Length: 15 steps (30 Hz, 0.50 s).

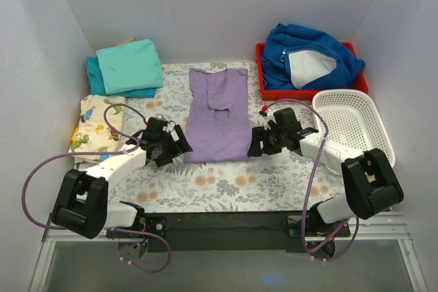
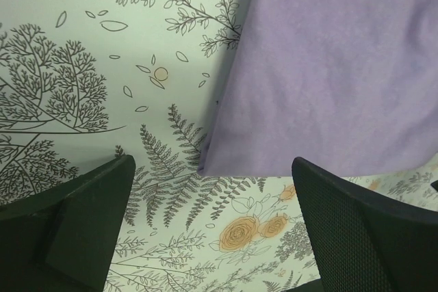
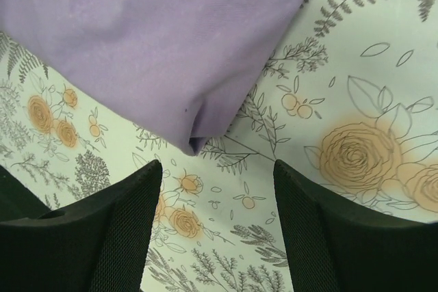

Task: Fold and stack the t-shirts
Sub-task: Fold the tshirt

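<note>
A lavender-purple t-shirt (image 1: pixel 219 113) lies flat in the middle of the table, folded lengthwise into a long strip with its sleeves tucked in. My left gripper (image 1: pixel 179 143) is open and empty just off its near left corner (image 2: pixel 205 167). My right gripper (image 1: pixel 255 143) is open and empty just off its near right corner (image 3: pixel 194 143). Neither touches the cloth. A folded turquoise t-shirt (image 1: pixel 129 64) lies on a folded darker teal one (image 1: pixel 96 76) at the back left.
A red tray (image 1: pixel 309 91) at the back right holds a bulky royal-blue fleece jacket (image 1: pixel 311 56). A white plastic basket (image 1: pixel 356 124) stands at the right. A folded dinosaur-print cloth (image 1: pixel 99 126) lies at the left. White walls enclose the table.
</note>
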### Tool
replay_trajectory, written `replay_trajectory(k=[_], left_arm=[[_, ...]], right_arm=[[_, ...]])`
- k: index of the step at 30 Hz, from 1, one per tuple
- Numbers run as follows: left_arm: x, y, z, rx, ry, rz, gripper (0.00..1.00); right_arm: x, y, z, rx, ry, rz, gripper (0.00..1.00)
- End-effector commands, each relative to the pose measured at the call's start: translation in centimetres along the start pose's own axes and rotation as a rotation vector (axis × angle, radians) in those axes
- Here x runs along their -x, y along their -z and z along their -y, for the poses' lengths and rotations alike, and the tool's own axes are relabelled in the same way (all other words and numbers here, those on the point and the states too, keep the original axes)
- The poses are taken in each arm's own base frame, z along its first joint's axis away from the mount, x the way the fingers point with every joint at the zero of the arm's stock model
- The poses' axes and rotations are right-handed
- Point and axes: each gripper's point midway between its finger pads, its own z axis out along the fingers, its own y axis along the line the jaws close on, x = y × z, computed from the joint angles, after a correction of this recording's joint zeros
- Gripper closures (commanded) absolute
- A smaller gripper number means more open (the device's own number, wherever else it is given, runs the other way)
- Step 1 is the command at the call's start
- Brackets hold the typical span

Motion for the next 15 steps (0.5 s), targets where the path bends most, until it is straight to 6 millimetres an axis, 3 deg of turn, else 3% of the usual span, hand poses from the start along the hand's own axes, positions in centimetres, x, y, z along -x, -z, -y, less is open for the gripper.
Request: replay_trajectory(k=[1, 6, 15], left_arm=[[1.0, 1.2, 0.8, -0.045, 0.027, 0.061, 0.02], [0.2, 0.7, 1.1, -0.090, 0.017, 0.046, 0.02], [-1.8, -0.6, 1.8, -0.180, 0.029, -0.038, 0.02]], right_arm=[[1.2, 0.7, -1.7, 0.078, -0.020, 0.071, 0.28], [-0.5, -0.1, -1.8, 0.122, -0.066, 0.049, 0.28], [-0.5, -1.6, -2.2, 0.191, -0.112, 0.064, 0.28]])
